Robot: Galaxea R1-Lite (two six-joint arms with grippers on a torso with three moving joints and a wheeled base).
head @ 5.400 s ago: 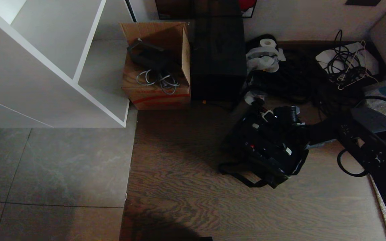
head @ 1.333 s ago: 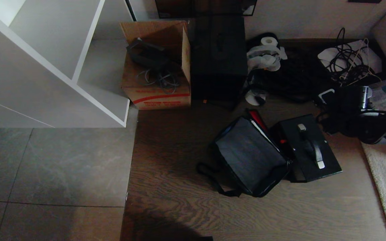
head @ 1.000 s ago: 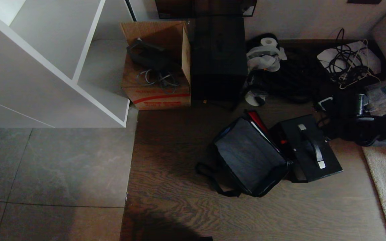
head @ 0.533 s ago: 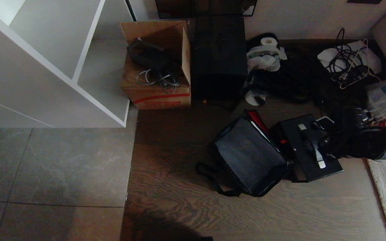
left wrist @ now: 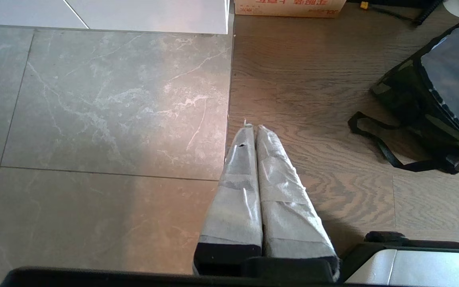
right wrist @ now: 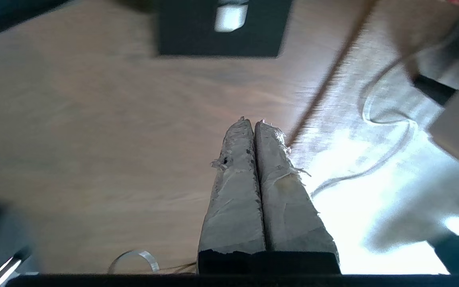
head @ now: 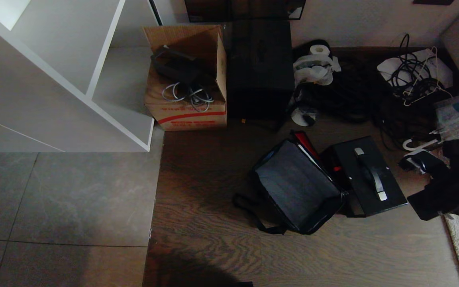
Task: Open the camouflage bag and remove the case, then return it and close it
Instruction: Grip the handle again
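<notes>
Camouflage bag (head: 297,187) is seen lying open on the wooden floor (head: 213,247), its dark lining exposed and nothing visible inside; a red trim (head: 304,143) shows at the far edge of the opening, and a black strap (head: 253,217) trails from the near corner. Just beside the bag, on the side away from the cardboard box (head: 185,79), the black case (head: 367,177) is laid flat with its handle (head: 369,175) up, touching or nearly touching the bag's wall. Opening and removal are therefore judged done; returning the case and closing the bag are judged still to be done.

Beyond the case from the bag, the right gripper (right wrist: 253,123) is held over bare floor near the rug's edge (right wrist: 373,167), its wrapped fingers (right wrist: 237,191) pressed together and nothing between them. The case's near end is seen ahead of it in the right wrist view, apart from the fingertips.

The left gripper (left wrist: 252,127) is parked on the bag's strap side, over the seam between tile (left wrist: 94,119) and wood, fingers likewise pressed together and empty.
</notes>
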